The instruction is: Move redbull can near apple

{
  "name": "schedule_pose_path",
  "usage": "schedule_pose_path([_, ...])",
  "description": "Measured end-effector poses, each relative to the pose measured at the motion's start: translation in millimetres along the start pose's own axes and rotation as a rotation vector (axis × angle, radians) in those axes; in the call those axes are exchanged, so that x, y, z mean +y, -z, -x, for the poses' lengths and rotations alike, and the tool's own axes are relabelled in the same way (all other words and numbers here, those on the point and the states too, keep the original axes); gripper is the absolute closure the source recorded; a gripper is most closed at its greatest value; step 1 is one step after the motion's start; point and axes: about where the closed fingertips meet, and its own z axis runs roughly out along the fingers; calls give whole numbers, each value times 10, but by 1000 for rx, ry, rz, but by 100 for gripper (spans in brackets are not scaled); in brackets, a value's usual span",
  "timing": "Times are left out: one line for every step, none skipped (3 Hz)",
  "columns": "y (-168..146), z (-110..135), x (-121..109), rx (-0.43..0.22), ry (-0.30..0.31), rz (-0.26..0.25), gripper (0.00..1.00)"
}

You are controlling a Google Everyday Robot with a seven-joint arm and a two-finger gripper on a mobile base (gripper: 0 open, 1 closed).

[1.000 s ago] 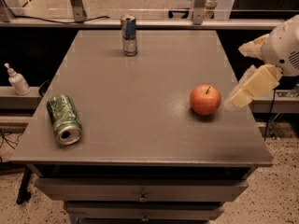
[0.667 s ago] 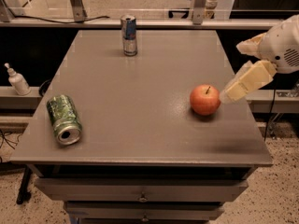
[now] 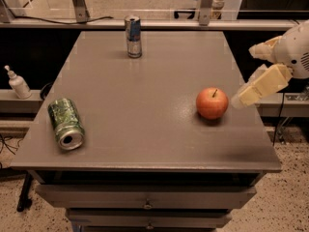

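The wide grey flat-topped table [image 3: 145,139] with drawers below is seen first, carrying all three objects. At the right edge of the view, the cream-coloured plastic gripper [image 3: 256,87] is held above the table's side, just beside the round red-orange apple [image 3: 212,103] and apart from it. Nothing is carried in it, and it is fully open. The wider green patterned can [image 3: 66,123] is found lying on its side near the front left corner. The slim blue-and-silver redbull can [image 3: 133,36] is seen upright at the far edge, well apart from both apple and gripper. A small white pump bottle [image 3: 18,82] is noted on the ledge off to the left.

The step in hand is judged to be the reach: no grasp has been made yet. For the next move, the gripper would have to be carried across the table to the far edge and closed around the slim can without tipping it.
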Motion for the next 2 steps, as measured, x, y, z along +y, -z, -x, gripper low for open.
schedule_pose_path([21, 97, -143, -124, -36, -8, 0])
schedule_pose_path([-79, 392, -344, -251, -43, 23, 0])
